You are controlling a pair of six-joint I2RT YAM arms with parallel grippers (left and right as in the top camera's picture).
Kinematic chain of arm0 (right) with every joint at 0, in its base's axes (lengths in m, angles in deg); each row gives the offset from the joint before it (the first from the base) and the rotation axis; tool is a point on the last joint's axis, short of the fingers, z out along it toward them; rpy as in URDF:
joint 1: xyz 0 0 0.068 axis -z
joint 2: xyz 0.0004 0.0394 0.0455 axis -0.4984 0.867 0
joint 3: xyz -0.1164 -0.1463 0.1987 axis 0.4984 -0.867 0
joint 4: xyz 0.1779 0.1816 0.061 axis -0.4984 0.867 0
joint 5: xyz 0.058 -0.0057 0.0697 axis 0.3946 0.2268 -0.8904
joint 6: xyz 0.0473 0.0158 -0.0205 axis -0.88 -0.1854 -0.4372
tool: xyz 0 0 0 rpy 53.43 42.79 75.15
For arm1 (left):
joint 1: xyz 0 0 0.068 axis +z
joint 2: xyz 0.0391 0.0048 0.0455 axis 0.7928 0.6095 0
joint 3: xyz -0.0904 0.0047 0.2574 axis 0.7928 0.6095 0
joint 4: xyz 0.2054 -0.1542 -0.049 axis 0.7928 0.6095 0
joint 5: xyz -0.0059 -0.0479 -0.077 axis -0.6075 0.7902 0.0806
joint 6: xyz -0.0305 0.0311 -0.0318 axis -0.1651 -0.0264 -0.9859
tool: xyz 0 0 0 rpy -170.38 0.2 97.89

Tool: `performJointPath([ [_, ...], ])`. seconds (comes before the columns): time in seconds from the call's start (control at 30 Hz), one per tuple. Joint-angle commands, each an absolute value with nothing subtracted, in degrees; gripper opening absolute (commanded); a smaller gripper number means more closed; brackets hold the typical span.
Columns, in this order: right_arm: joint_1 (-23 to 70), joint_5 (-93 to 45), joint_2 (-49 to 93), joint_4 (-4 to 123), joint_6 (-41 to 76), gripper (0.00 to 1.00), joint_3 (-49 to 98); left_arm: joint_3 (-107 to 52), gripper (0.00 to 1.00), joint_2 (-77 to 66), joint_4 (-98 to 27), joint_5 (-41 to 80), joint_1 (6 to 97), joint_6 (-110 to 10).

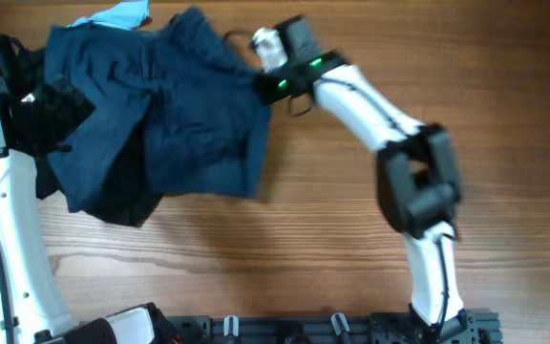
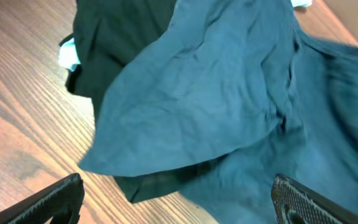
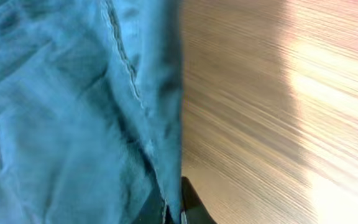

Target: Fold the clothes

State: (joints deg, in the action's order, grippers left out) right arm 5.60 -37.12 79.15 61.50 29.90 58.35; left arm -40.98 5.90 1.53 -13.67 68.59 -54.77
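Note:
A dark blue garment [image 1: 175, 115] lies crumpled at the table's back left, over a darker garment [image 1: 122, 201] and a light blue one [image 1: 122, 13]. My right gripper [image 1: 261, 81] is shut on the blue garment's right edge; in the right wrist view the cloth's hem [image 3: 135, 93] runs down into the closed jaws [image 3: 173, 211]. My left gripper [image 1: 29, 100] sits at the pile's left side. In the left wrist view its fingers [image 2: 179, 202] are spread wide with nothing between them, above the blue garment [image 2: 216, 93] and the wood.
Bare wooden tabletop [image 1: 351, 229] stretches to the right and front of the pile. A black rail [image 1: 332, 330] runs along the front edge. A bit of light blue cloth [image 2: 69, 55] peeks from under the dark garment.

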Motion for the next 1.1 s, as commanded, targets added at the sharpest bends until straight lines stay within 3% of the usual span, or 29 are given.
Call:
performJointPath([
  [0.0, 12.20, -36.88, 66.84, 69.87, 29.24, 0.04, 59.14, -41.13, 0.96, 6.23, 1.49, -10.80, 67.26, -55.95],
  [0.23, 25.25, -36.84, 59.72, 88.16, 30.47, 0.04, 59.07, -41.13, 0.97, 6.23, -1.14, -10.87, 54.97, -55.95],
  [0.47, 33.25, -35.35, 61.60, 91.09, 32.92, 0.04, 58.85, -41.13, 0.98, 6.36, -3.48, -10.87, 43.02, -56.08],
  [0.87, 40.88, -35.40, 67.13, 98.13, 31.12, 0.05, 58.85, -41.13, 0.99, 13.75, -5.95, -9.77, 39.04, -56.37],
  [0.9, 41.33, -35.40, 67.13, 98.54, 31.10, 0.15, 58.85, -41.13, 0.99, 14.71, -6.12, -9.10, 39.06, -56.35],
  [0.93, 41.92, -35.79, 67.13, 99.24, 30.75, 0.53, 58.92, -41.13, 0.99, 15.65, -6.32, -8.49, 39.04, -56.08],
  [0.97, 42.58, -38.63, 67.13, 100.36, 31.63, 1.00, 59.20, -41.13, 0.99, 16.77, -6.58, -7.79, 39.04, -55.73],
  [1.07, 42.93, -41.17, 66.91, 104.20, 33.79, 1.00, 61.93, -41.13, 0.99, 18.08, -7.48, -7.17, 39.04, -54.12],
])
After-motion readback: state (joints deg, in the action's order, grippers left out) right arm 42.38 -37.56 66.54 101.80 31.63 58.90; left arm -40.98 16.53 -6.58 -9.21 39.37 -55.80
